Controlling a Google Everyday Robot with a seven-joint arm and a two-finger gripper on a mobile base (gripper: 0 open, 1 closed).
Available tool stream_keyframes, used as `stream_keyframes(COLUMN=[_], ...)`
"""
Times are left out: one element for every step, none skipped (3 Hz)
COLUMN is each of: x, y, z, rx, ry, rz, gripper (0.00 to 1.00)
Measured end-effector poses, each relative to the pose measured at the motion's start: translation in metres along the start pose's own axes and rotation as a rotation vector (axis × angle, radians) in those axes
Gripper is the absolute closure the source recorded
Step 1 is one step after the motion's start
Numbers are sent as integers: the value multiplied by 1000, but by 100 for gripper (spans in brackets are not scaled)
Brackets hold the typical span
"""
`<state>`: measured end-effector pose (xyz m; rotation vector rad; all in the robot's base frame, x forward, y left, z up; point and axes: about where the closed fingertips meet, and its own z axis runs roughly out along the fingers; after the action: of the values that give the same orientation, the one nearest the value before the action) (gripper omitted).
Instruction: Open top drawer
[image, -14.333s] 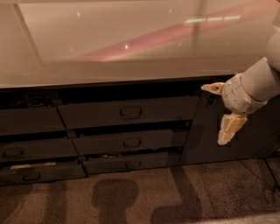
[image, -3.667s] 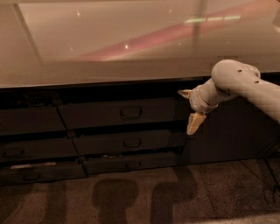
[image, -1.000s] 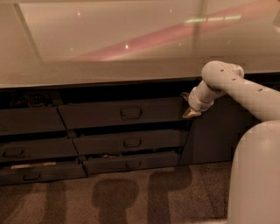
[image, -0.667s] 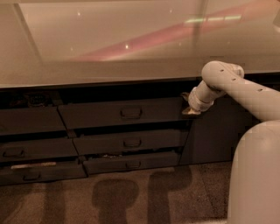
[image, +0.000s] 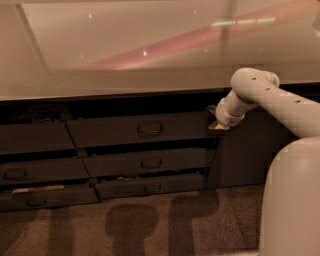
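The top drawer (image: 125, 131) sat directly beneath the countertop (image: 150, 55), uppermost in the centre stack. Its long axis ran left to right along the cabinet, and its front faced outward toward the carpeted floor (image: 150, 225). The front was dark grey and plain, with a small horizontal loop handle (image: 149, 129) at centre and a dark gap above its upper edge. The gripper (image: 218, 124) was at the drawer's right end, touching or just beside its corner. Whether the gripper was apart or together could not be told.
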<state>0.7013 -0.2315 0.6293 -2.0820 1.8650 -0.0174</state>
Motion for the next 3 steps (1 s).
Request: stream_keyframes(x=[-1, -3, -4], y=[-1, -4, -4], z=[-4, -12, -15], rx=[0, 0, 0], ry=[0, 0, 0], rz=[0, 0, 0], gripper=[100, 100, 100])
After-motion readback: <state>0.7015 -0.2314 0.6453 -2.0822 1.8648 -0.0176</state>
